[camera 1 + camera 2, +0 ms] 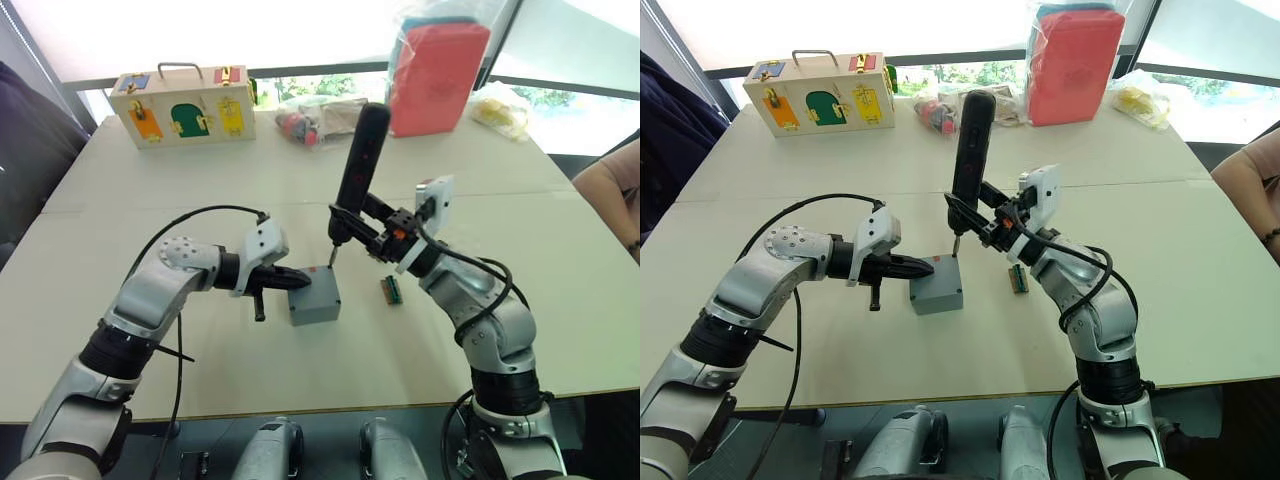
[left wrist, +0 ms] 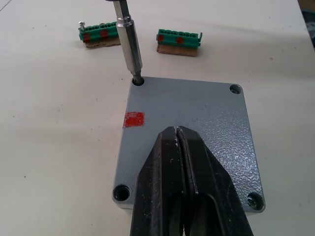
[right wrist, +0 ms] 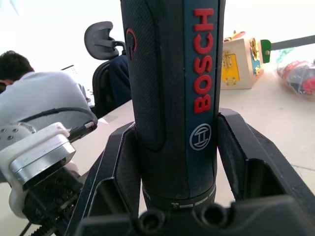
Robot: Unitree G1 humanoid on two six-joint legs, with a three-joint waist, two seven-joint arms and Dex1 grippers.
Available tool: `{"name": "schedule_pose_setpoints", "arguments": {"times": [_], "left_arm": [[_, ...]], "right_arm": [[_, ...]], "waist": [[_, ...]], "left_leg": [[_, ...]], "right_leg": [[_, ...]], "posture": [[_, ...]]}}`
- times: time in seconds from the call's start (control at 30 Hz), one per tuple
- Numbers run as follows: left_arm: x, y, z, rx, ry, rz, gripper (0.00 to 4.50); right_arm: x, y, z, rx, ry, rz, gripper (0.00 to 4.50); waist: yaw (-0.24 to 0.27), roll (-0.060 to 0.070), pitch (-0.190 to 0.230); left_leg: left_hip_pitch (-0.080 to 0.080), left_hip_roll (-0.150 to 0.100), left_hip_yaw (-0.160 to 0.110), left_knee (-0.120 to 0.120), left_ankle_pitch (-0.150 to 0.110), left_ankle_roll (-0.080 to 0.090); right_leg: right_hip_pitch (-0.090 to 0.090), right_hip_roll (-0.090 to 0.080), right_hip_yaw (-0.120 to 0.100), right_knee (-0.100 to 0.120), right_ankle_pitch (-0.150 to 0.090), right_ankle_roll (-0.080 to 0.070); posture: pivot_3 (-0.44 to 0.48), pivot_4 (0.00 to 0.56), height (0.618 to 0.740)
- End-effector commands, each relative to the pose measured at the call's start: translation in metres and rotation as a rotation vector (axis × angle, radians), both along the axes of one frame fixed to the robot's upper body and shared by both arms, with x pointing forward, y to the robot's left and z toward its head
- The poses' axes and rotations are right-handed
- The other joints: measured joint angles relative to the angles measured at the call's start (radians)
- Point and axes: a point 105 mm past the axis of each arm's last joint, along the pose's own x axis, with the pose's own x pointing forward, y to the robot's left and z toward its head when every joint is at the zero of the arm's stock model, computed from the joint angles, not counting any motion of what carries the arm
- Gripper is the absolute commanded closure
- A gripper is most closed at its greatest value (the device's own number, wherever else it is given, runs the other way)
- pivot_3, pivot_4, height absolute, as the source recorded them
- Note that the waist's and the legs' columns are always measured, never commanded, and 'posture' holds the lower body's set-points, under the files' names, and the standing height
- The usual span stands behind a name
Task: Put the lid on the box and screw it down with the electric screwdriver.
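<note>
Just screwdriver bit (image 2: 129, 46) — lid (image 2: 197, 128) corner.

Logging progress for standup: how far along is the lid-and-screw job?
Done: the lid sits on the box. One corner hole looks to have a screw head; two others look empty. In hand: the left gripper, jaws shut, presses the lid while the right gripper holds the electric screwdriver, bit in a far corner hole. Left: that corner and the empty ones.
</note>
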Motion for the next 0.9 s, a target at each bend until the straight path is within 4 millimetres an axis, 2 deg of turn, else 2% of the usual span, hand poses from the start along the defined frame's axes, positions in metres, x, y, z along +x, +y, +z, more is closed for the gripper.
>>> {"name": "schedule_pose_setpoints", "arguments": {"times": [0.03,0.13,0.27,0.7,0.9], "left_arm": [[-0.003,0.0,-0.007,0.039,0.011,-0.019,4.5],[-0.003,0.0,-0.014,0.058,0.016,-0.022,4.5],[-0.003,-0.002,-0.021,0.069,0.018,-0.022,4.5],[-0.004,-0.015,-0.023,0.041,0.012,-0.026,4.5],[-0.004,-0.018,-0.025,0.034,0.011,-0.025,4.5]], "right_arm": [[0.0,0.004,-0.029,-0.083,0.052,-0.013,2.54],[0.003,0.003,-0.037,-0.088,0.078,-0.047,2.54],[0.003,0.002,-0.045,-0.107,0.106,-0.063,2.54],[0.006,-0.01,-0.066,-0.224,0.164,-0.103,2.54],[0.007,-0.006,-0.069,-0.224,0.193,-0.097,2.54]], "waist": [[0.0,-0.001,-0.001],[0.0,-0.002,-0.004],[0.002,-0.003,-0.008],[0.004,-0.004,-0.024],[0.006,-0.004,-0.025]], "left_leg": [[0.0,0.0,0.0,0.0,0.0,0.0],[0.004,0.0,0.0,0.0,0.0,0.0],[0.019,0.001,-0.001,-0.003,-0.006,0.009],[0.02,0.001,-0.002,-0.003,-0.006,0.01],[0.023,0.001,-0.002,-0.003,-0.007,0.01]], "right_leg": [[0.0,0.0,0.0,0.0,0.0,0.0],[0.005,0.0,0.0,-0.001,0.0,0.0],[0.021,0.001,-0.001,-0.008,-0.002,0.0],[0.023,0.0,-0.001,-0.009,-0.002,0.0],[0.026,0.0,-0.001,-0.01,-0.002,-0.001]], "posture": [[0.0,0.15,0.74],[0.0,0.15,0.74],[0.0,0.15,0.74],[0.0,0.15,0.74],[0.0,0.15,0.74]]}}
